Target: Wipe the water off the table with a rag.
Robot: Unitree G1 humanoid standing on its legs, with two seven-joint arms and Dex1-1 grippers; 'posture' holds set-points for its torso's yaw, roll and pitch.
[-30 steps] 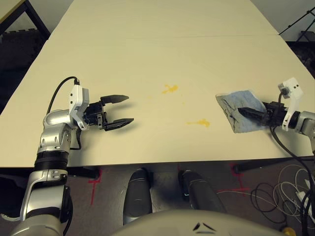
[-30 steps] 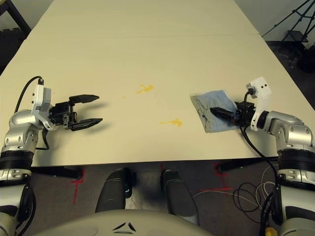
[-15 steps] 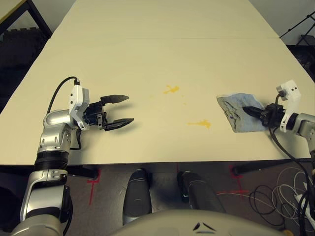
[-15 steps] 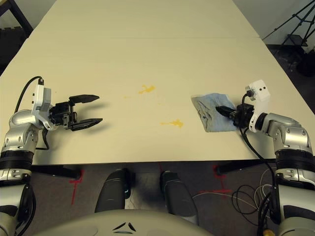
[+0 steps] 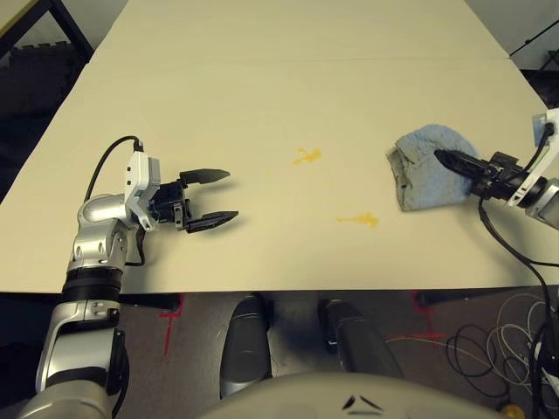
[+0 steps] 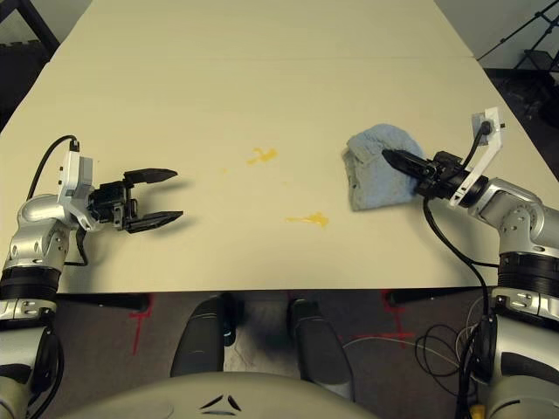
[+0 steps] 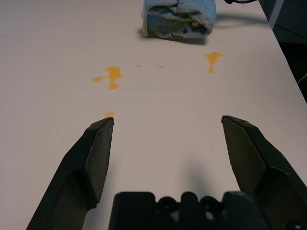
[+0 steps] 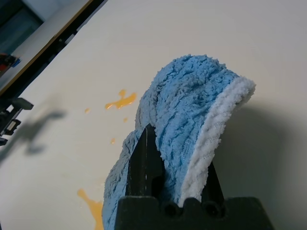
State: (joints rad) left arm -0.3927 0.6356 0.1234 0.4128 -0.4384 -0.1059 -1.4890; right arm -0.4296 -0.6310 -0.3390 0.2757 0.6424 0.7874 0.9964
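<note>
The right gripper (image 8: 175, 179) is pinching the rag (image 5: 428, 166) at the table's (image 5: 262, 105) right side, so it should press it flat and slide over the water (image 5: 358, 220), while the left gripper (image 5: 212, 198) waits open.

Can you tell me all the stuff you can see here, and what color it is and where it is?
table: one, pale cream, with a thin seam line across its far part.
water: two small yellow-orange splotches near the table's middle; the other one is nearer the front edge.
rag: one, light blue-grey, bunched up on the table's right side.
cables: several, dark and pale, on the floor at the right.
left end effector: black fingers, open, over the table's left side.
right end effector: black fingers, shut on the rag.
</note>
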